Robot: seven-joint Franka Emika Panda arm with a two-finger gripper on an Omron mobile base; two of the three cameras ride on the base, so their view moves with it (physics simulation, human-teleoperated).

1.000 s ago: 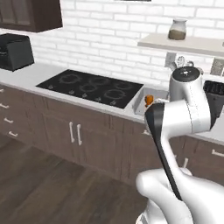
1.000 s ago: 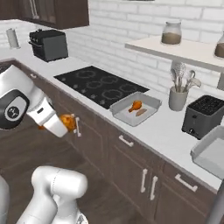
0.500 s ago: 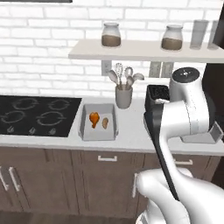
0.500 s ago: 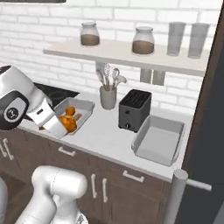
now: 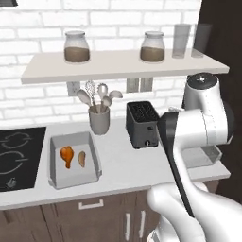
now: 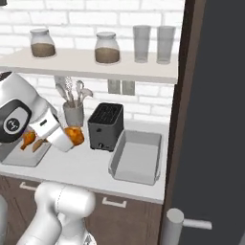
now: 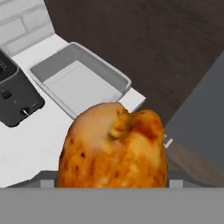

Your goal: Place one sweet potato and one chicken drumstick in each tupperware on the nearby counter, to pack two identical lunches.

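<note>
Tupperware (image 6: 136, 158) empty at the bench's (image 6: 86, 165) right end, beside the toaster (image 6: 105, 126).
Your tool (image 6: 67, 136) grips an orange-brown food piece (image 7: 114, 151), likely the drumstick, above the bench left of the toaster. You must carry it right, past the toaster; the filled tupperware (image 5: 73, 159) lies opposite.
</note>
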